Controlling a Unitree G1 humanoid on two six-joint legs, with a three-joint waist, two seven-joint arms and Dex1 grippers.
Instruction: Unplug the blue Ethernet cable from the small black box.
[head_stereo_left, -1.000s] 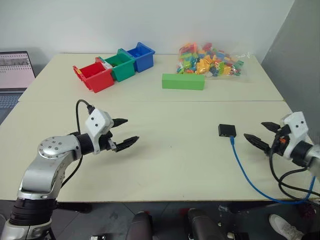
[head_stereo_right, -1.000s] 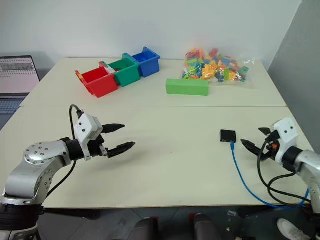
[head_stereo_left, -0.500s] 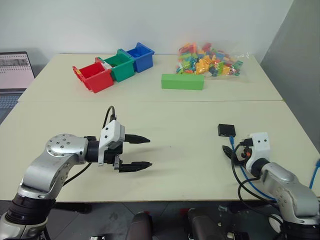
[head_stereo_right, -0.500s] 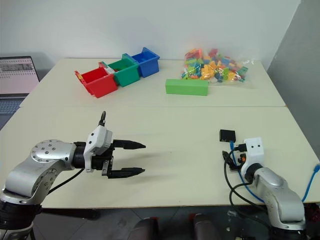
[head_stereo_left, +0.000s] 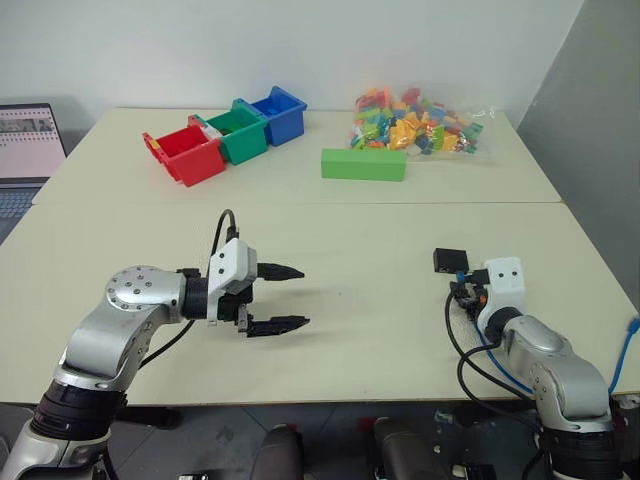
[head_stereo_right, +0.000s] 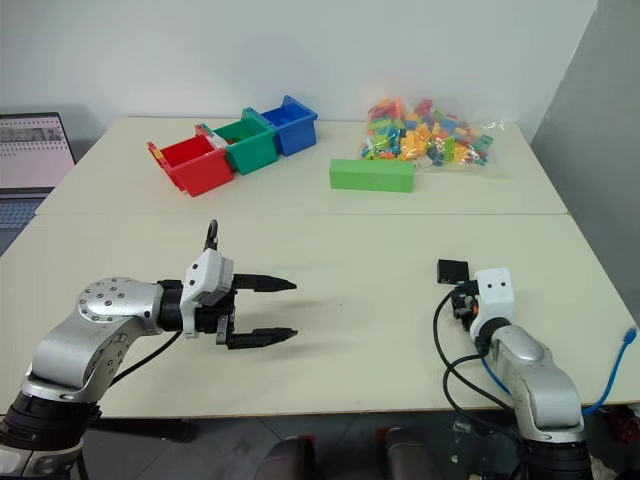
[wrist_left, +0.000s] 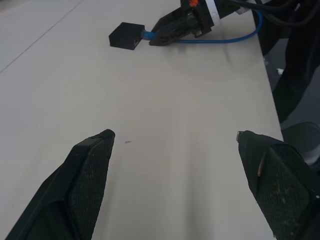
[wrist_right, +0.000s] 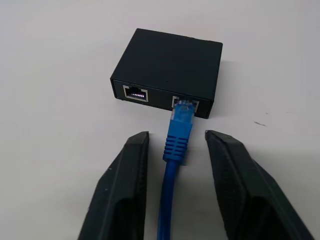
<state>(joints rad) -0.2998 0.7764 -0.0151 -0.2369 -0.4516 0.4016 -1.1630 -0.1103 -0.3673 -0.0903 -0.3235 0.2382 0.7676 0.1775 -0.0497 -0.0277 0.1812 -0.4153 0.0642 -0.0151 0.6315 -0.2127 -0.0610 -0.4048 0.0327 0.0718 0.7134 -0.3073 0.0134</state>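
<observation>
While plugged into matte small black box (wrist_right: 167, 70), ribbed blue Ethernet cable (wrist_right: 176, 145) between right gripper (wrist_right: 176, 142) jaws, untouched; left gripper (wrist_left: 175, 137) wide.

Small black box (head_stereo_left: 451, 260) on table (head_stereo_left: 360, 220) at right of frame, Ethernet cable (wrist_right: 176, 145) plugged into its near side, between right tool (wrist_right: 175, 150) fingers; left tool (head_stereo_left: 290, 298) lower left; bins (head_stereo_left: 225, 133) upper left.

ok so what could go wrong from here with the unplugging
1. The small black box lies loose on the table, and the left pincer hangs open well away from it. Pulling the blue Ethernet cable may just drag the box along.
2. The right pincer straddles the plug boot without pressing the latch, so the plug may stay locked in its socket.
3. The fingers haven't clamped the boot; they could slip down the thin cord.
</observation>
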